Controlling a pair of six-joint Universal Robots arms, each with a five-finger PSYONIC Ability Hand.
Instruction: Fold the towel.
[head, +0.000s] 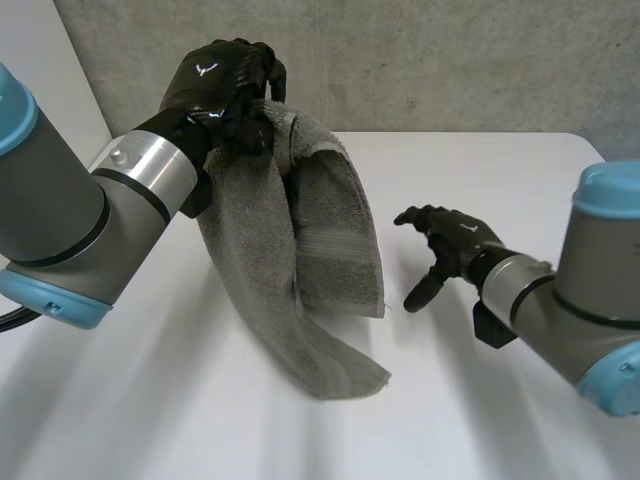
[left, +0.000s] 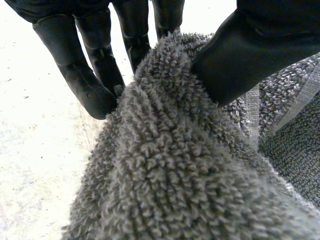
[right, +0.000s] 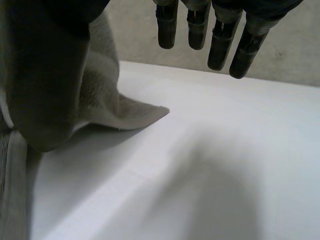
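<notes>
Towel (head: 300, 250): hangs, lower end on counter (head: 480, 400). Left hand (head: 222, 85): pinches top bunch, held high. Right hand (head: 450, 245): fingers loose, empty, nearby. Step: lift for fold; next probably lay top over lower end

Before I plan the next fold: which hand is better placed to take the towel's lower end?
Right. The right hand is open and empty near the towel's trailing end; the left hand is busy pinching its top.

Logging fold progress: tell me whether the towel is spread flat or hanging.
Hanging, not flat. The left hand pinches the towel at its top and holds it up; its lower end rests on the table.
</notes>
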